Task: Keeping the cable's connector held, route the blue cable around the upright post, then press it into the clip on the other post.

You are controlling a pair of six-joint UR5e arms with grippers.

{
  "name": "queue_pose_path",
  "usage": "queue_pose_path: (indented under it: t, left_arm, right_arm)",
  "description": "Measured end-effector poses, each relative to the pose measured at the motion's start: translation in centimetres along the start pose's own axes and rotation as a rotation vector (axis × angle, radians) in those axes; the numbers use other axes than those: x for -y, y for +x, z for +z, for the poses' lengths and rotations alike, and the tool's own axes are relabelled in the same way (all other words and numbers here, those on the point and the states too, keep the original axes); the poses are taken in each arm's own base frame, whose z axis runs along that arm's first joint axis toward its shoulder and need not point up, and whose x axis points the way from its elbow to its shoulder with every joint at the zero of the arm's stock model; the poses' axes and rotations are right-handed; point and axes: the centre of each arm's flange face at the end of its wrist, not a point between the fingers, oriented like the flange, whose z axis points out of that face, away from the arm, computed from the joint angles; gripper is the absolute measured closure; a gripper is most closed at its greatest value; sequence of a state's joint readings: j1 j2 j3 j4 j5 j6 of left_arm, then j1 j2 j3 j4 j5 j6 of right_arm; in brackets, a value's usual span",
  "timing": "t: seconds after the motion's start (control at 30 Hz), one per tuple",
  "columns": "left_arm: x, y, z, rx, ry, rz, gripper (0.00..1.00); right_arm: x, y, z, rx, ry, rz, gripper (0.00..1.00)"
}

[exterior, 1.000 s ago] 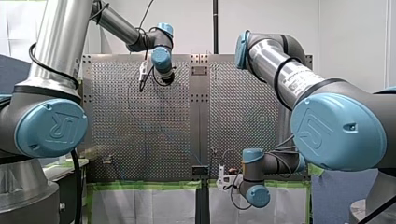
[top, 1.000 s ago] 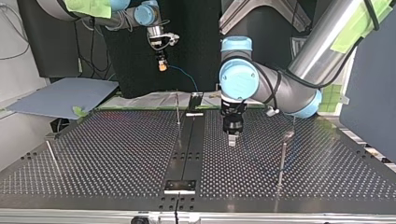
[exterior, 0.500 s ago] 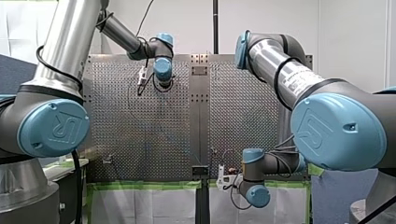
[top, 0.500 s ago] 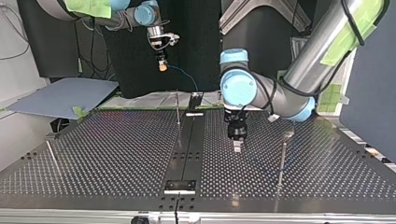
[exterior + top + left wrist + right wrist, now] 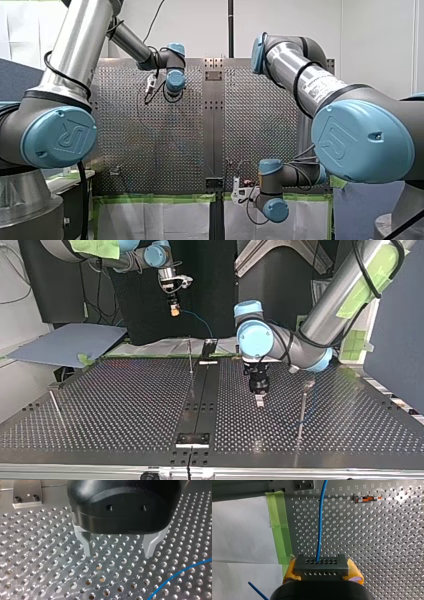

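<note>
In the right wrist view my right gripper [image 5: 322, 567] has its yellow pads shut on a grey perforated connector block [image 5: 321, 565]. The blue cable [image 5: 320, 522] leaves the block and runs out over the perforated plate. The top view shows that gripper [image 5: 173, 311] held high behind the table, the cable [image 5: 197, 320] sagging from it. My left gripper [image 5: 118, 555] hangs open just above the plate, nothing between its pale fingers [image 5: 87, 547], and a stretch of blue cable [image 5: 175, 576] lies beside it. A thin upright post [image 5: 190, 357] stands near the centre rail. A second post [image 5: 302, 407] carries a clip [image 5: 309, 384].
A third post [image 5: 55, 407] stands at the top view's left. A dark centre rail [image 5: 200, 400] with metal brackets splits the plate. Green tape [image 5: 282, 522] and white paper border the plate's edge under my right gripper. A small orange-marked fitting [image 5: 367, 498] sits on the plate ahead of that gripper.
My left arm has carried its open gripper nearer the top view's front and slightly right, toward the clip post. My right arm has stayed still with the connector.
</note>
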State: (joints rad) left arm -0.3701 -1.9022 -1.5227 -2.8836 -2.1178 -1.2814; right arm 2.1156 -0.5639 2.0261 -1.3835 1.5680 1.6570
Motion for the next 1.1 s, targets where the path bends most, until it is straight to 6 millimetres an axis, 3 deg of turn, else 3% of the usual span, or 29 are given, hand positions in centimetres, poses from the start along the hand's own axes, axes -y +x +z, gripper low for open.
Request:
queue_pose_path:
  t: [0.2,0.5,0.83,1.1]
  left_arm:
    - [-0.2,0.8,0.8,-0.007,-0.015,0.010,0.01]
    - [1.3,5.2,2.2,-0.079,-0.024,0.101,0.01]
    - [1.3,6.1,3.5,-0.063,-0.065,0.171,0.01]
    - [3.1,7.3,4.9,-0.091,-0.090,0.253,0.01]
  right_arm:
    - [0.1,0.0,0.0,0.000,0.002,0.000,1.00]
    - [0.3,0.0,0.0,0.001,0.006,-0.001,1.00]
    - [0.5,0.0,0.1,-0.002,0.011,-0.001,1.00]
    - [0.7,0.0,0.1,0.000,0.015,-0.001,1.00]
